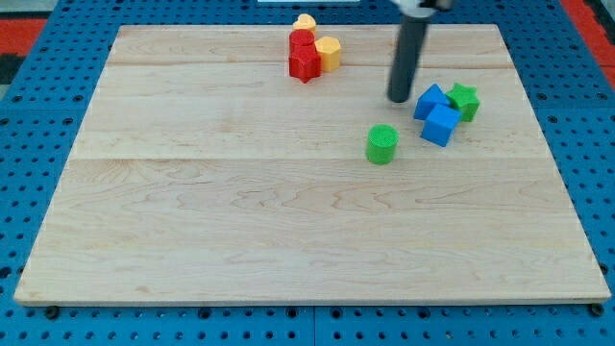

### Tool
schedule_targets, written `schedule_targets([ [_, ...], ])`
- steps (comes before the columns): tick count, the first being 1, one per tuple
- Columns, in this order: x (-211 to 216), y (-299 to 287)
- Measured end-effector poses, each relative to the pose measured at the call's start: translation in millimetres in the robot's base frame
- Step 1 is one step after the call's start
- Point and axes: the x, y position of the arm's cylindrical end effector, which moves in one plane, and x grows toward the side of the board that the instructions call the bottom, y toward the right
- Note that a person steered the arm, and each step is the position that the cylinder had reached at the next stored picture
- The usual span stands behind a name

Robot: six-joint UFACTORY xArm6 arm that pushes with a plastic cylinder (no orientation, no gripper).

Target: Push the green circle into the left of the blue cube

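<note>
circle (381,144) left of cube (441,125), tip (399,99) above between them

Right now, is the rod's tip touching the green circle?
Apart. The camera view shows bare wood between my tip and the green circle, which sits below it toward the view's bottom.

Red blocks (305,56) and yellow blocks (327,51) cluster at the wooden board's (240,211) top; green star (464,100) right.

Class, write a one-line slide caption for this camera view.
Rod tip above green circle, left of blue cube.
</note>
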Motion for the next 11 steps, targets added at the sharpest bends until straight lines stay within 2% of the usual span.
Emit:
schedule_targets([
  [1, 35.0, -76.8],
  [2, 92.0, -84.8],
  [3, 103.2, -41.6],
  [5, 101.3, -31.2],
  [6, 86.0, -11.9],
  [9, 76.0, 36.8],
  [11, 113.1, 40.6],
])
